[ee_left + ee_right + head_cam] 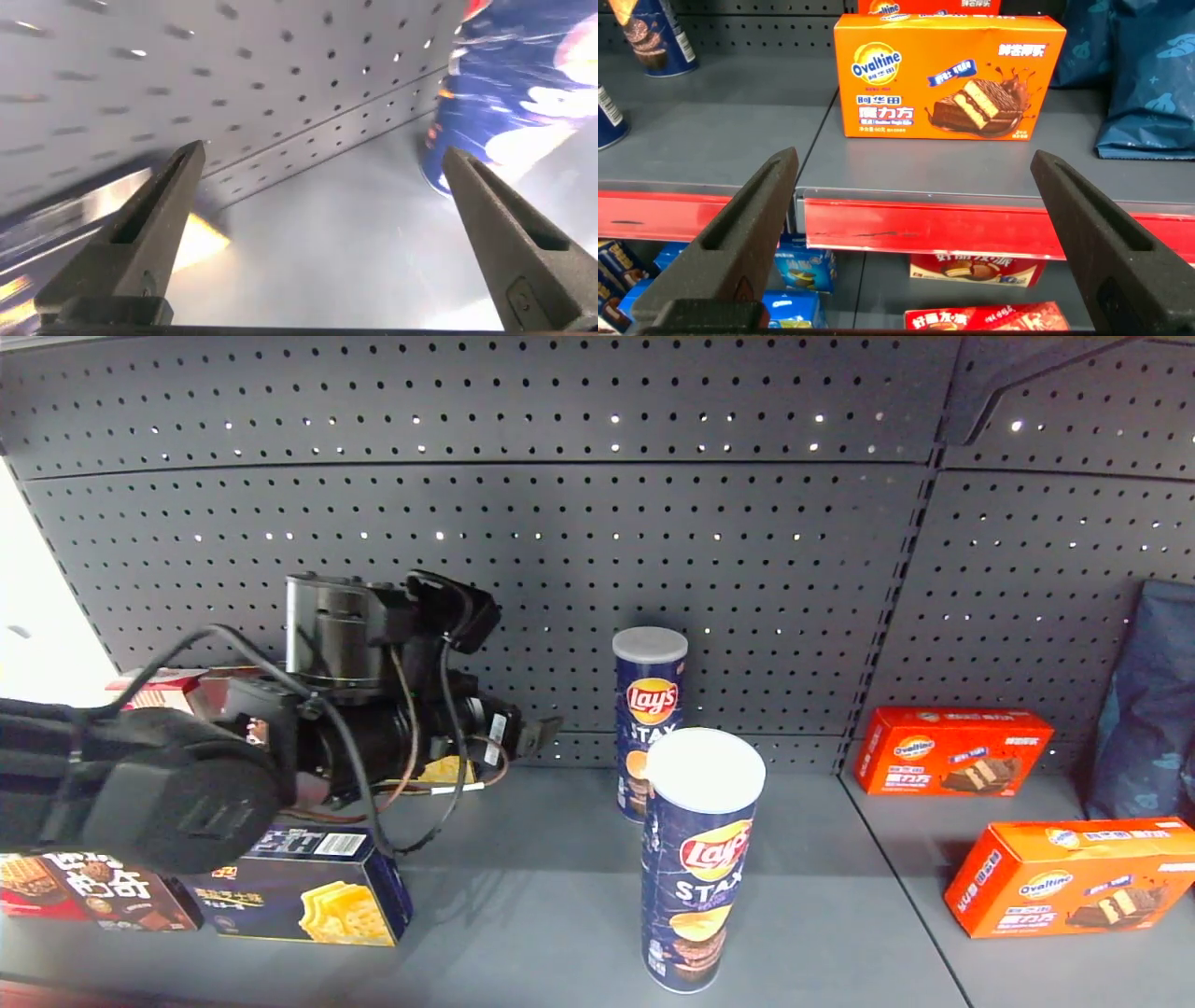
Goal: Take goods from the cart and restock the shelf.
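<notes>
Holding the left hand (322, 154) open and empty over the shelf (523, 859), near the back can (649, 719). Holding the right hand (913, 157) open too, facing an orange box (948, 79) sitting on the shelf.

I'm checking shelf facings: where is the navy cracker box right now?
In the head view, the navy cracker box lies at the shelf's front left, between a dark wafer box and the front chip can.

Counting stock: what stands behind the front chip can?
A second chip can, upright before the pegboard wall; the front chip can covers its lower right part.
</notes>
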Motion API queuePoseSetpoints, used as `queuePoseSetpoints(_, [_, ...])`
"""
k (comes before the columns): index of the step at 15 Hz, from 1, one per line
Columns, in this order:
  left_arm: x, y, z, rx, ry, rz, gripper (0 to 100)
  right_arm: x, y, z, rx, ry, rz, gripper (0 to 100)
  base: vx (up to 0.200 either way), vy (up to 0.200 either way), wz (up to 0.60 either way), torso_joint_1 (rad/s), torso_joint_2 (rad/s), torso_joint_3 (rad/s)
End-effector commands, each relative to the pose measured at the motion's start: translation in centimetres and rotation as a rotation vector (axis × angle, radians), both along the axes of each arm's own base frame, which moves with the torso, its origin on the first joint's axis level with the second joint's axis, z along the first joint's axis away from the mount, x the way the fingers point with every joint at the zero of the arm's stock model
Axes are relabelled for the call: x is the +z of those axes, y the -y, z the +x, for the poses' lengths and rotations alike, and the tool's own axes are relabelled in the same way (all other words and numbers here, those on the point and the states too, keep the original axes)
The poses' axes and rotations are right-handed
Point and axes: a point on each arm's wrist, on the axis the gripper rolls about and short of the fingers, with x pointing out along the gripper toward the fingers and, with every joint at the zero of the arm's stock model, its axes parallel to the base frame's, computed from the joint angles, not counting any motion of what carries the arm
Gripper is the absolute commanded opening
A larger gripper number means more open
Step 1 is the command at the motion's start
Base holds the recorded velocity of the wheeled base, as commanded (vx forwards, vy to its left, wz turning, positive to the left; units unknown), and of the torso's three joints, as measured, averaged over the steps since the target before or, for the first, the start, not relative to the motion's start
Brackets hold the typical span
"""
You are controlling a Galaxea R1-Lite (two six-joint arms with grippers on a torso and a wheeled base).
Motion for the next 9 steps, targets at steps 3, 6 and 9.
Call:
queuePoseSetpoints(3, [3.7,-5.9,-10.5,0.029,0.151,-0.002,100,0.0,0.0,0.0,0.002,-0.001,0.000,100,0.000,0.000,0.00,0.000,0.00,0.000])
queuePoseSetpoints(6, [2.5,-9.1,-15.4,0.102,0.188,-0.011,100,0.0,0.0,0.0,0.002,-0.001,0.000,100,0.000,0.000,0.00,0.000,0.00,0.000])
queuePoseSetpoints(9, [0.5,-12.0,-20.7,0.222,0.263,-0.044,100,0.0,0.0,0.0,0.002,-0.001,0.000,100,0.000,0.000,0.00,0.000,0.00,0.000])
